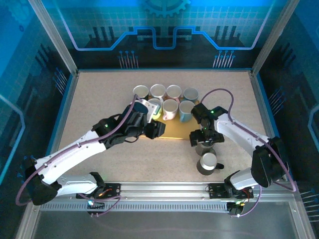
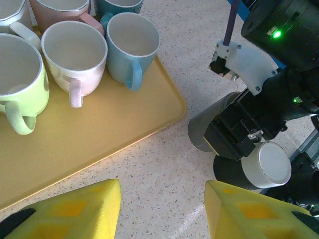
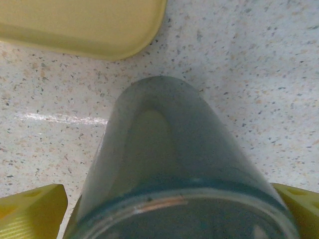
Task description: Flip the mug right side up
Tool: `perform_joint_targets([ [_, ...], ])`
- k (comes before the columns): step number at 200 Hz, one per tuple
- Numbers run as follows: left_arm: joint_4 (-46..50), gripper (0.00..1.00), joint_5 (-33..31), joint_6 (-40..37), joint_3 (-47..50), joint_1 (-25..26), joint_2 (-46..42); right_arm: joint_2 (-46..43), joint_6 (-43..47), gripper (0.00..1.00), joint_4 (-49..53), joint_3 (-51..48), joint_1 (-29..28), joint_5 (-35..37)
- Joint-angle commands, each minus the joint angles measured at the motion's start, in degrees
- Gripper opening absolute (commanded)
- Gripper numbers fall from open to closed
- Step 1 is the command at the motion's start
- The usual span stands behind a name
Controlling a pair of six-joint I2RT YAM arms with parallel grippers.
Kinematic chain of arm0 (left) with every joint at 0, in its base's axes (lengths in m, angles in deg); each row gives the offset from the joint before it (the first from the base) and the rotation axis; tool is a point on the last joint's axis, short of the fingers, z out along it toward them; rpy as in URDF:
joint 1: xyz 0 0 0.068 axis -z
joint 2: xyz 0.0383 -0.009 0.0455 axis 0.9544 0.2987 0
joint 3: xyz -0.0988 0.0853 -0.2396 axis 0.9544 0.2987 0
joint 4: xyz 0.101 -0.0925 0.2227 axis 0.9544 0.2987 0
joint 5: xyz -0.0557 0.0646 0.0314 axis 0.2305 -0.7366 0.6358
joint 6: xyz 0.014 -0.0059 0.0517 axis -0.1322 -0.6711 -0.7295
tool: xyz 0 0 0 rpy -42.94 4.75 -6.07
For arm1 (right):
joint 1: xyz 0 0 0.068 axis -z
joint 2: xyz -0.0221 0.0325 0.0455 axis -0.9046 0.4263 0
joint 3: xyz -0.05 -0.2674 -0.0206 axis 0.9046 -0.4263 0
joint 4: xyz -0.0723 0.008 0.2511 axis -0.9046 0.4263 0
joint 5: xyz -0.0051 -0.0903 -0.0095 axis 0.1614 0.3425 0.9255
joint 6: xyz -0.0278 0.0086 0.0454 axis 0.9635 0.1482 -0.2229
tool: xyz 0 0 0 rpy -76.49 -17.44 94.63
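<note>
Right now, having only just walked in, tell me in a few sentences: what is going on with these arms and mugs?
The right gripper is open around a dark grey mug, which stands upright on the table beside the yellow tray. The left gripper is open and holds nothing, hovering by the tray's edge. Several pastel mugs stand upright on the tray, and a second grey mug stands upside down on the table near the right arm.

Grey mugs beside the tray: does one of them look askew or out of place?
Yes. The dark grey mug stands upright beside the yellow tray, between the jaws of the right gripper. The second grey mug stands mouth down.
</note>
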Motion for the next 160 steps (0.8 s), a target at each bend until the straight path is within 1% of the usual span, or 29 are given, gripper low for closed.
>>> perform_joint_targets([
  [1, -0.91, 0.48, 1.08, -0.42, 0.11, -0.43, -1.33, 0.84, -1.36, 1.0, -2.1, -1.51, -0.41, -1.43],
  [10, -0.94, 0.48, 0.96, -0.43, 0.23, -0.4, -1.24, 1.25, -1.37, 0.98, -2.66, -1.89, -0.41, -1.74],
  [24, -1.03, 0.48, 0.89, -0.46, 0.27, -0.4, -1.1, 1.73, -1.37, 0.93, -3.41, -2.39, -0.36, -2.21],
  [42, -1.03, 0.48, 1.21, -0.57, 0.19, -0.46, -0.71, 1.63, -1.48, 0.8, -3.88, -2.53, -0.23, -2.5],
  [63, -0.94, 0.48, 0.58, -0.92, 0.32, -0.41, -0.45, -0.16, -1.82, 0.62, -2.73, -1.08, 0.06, -2.55],
  [70, -0.93, 0.49, 0.39, -1.02, 0.28, -0.4, -0.37, -1.09, -2.04, 0.59, -2.02, -0.21, 0.25, -2.54],
  [99, -0.93, 0.48, -0.18, -1.2, 0.39, -0.41, 0.11, -6.29, -4.16, 0.51, 1.28, 4.34, 1.31, -3.83],
  [112, -1.03, 0.48, -0.51, -1.31, 0.52, -0.45, 0.3, -9.1, -5.45, 0.46, 2.05, 6.37, 2.23, -4.79],
  [125, -1.03, 0.48, -0.87, -1.41, 0.47, -0.39, 0.45, -11.68, -6.84, 0.45, 2.52, 8.28, 3.33, -5.95],
  [160, -1.6, 0.48, -0.74, -0.42, 0.98, -0.45, 0.68, -16.8, -10.33, 0.44, 0.7, 11.78, 5.22, -12.87],
])
